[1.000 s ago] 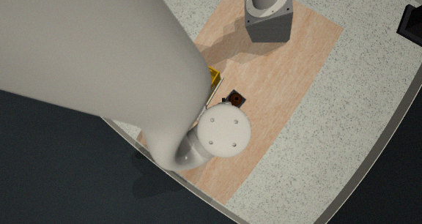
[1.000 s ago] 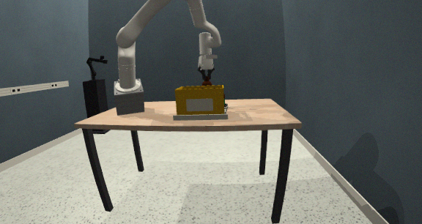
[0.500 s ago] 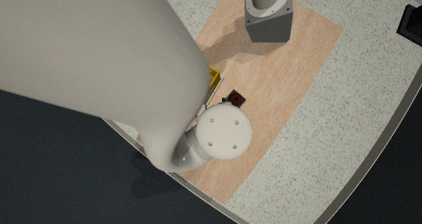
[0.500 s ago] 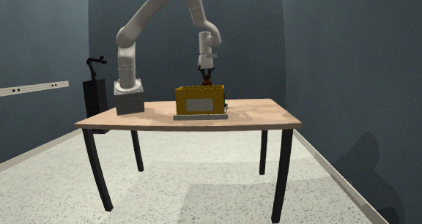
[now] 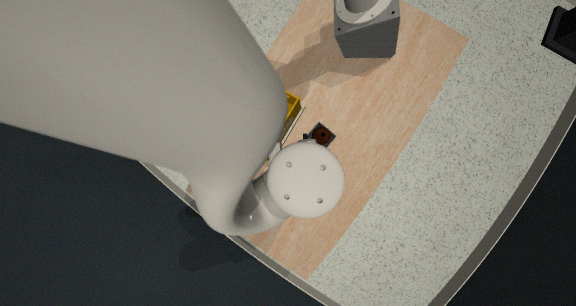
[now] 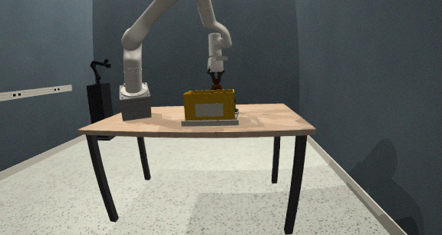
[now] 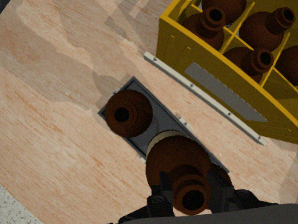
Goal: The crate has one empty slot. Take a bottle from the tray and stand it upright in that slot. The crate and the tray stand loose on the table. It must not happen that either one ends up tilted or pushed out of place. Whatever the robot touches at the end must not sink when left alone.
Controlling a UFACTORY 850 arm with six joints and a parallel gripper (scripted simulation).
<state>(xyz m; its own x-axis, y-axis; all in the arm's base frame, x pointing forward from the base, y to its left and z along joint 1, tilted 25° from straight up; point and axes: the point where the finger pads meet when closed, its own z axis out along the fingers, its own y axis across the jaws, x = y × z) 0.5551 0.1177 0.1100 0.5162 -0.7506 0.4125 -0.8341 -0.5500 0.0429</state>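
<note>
Pincer (image 7: 192, 197) clamps bottle (image 7: 180, 163) by its neck above tray (image 7: 136, 137); carry step; next needs crate's (image 7: 200, 63) empty slot.

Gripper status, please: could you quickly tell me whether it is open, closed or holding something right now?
Gripper: closed on the neck of a brown bottle, held above the tray.

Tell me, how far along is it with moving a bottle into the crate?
Done: the gripper has clamped one brown glass bottle by its neck. In hand: it hangs above the dark grey tray, where another bottle stands. Left: carrying it to the yellow crate and standing it in the empty slot.
</note>
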